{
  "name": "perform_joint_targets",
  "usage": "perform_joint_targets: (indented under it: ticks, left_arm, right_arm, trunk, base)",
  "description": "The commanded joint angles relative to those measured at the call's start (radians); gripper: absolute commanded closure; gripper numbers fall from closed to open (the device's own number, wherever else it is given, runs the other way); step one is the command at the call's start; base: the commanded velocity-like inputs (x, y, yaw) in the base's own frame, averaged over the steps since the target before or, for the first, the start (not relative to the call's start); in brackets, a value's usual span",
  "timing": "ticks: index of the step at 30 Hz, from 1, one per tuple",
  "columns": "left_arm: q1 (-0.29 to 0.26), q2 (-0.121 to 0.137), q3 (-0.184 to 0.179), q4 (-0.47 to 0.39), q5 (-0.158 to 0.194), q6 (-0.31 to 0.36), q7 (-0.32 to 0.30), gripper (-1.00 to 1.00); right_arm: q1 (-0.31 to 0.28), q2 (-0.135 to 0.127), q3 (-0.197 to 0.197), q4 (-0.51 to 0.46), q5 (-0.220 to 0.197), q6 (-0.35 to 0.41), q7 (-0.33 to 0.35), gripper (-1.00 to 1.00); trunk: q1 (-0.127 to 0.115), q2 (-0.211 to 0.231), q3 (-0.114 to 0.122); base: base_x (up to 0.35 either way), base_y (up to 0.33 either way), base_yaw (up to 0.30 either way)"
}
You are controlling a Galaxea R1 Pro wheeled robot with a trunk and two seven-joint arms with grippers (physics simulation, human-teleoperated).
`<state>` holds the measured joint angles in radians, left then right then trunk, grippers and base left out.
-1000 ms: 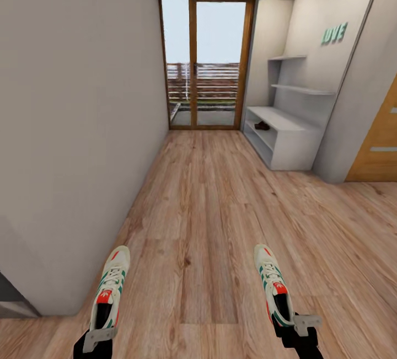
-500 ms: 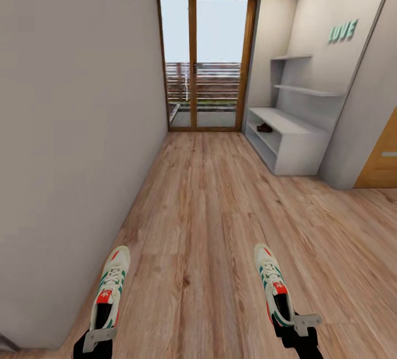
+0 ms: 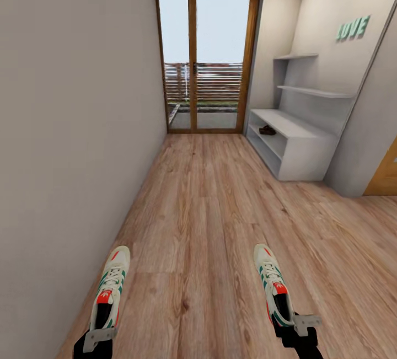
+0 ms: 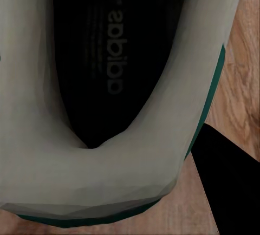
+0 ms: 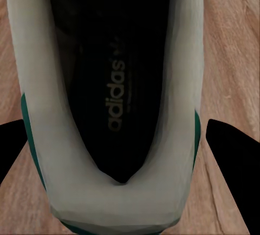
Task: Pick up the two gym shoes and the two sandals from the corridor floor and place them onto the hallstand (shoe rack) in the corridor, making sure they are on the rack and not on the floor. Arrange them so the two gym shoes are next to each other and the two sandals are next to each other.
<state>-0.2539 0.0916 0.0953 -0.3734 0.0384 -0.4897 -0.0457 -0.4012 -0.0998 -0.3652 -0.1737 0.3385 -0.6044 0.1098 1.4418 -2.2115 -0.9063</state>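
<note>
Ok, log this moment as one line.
left pincer: shut on left gym shoe | right pincer: shut on right gym shoe | hallstand: ahead right, sandals inside

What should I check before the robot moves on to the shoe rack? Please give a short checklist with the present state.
1. Left claw holds left gym shoe by the heel: ok.
2. Right claw holds right gym shoe: ok.
3. Floor toward the hallstand free of obstacles: ok.
4. Hallstand top bare for both shoes: ok.
5. Sandals on the hallstand's inner shelf: ok, though whether both are there cannot tell.
</note>
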Motion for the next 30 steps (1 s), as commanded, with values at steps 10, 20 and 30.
perform_joint_targets:
  ticks: [10, 20, 30]
  left_arm:
    - [0.000, 0.000, 0.003, 0.001, 0.003, -0.003, -0.005, 1.00]
    - [-0.001, 0.000, 0.003, 0.001, 0.003, -0.003, -0.005, 1.00]
    - [-0.001, 0.000, 0.003, 0.001, 0.003, -0.003, -0.005, 1.00]
  right_arm:
    - [-0.001, 0.000, -0.009, 0.000, 0.002, -0.003, 0.007, 1.00]
    - [-0.001, 0.000, -0.009, 0.000, 0.001, -0.003, 0.007, 1.00]
    - [-0.001, 0.000, -0.009, 0.000, 0.001, -0.003, 0.008, 1.00]
  trunk:
    - [0.000, 0.000, -0.001]
    - [0.000, 0.000, -0.001]
    - [0.000, 0.000, -0.001]
  base:
    - [0.340, 0.000, 0.000]
    - [0.340, 0.000, 0.000]
    - [0.340, 0.000, -0.033]
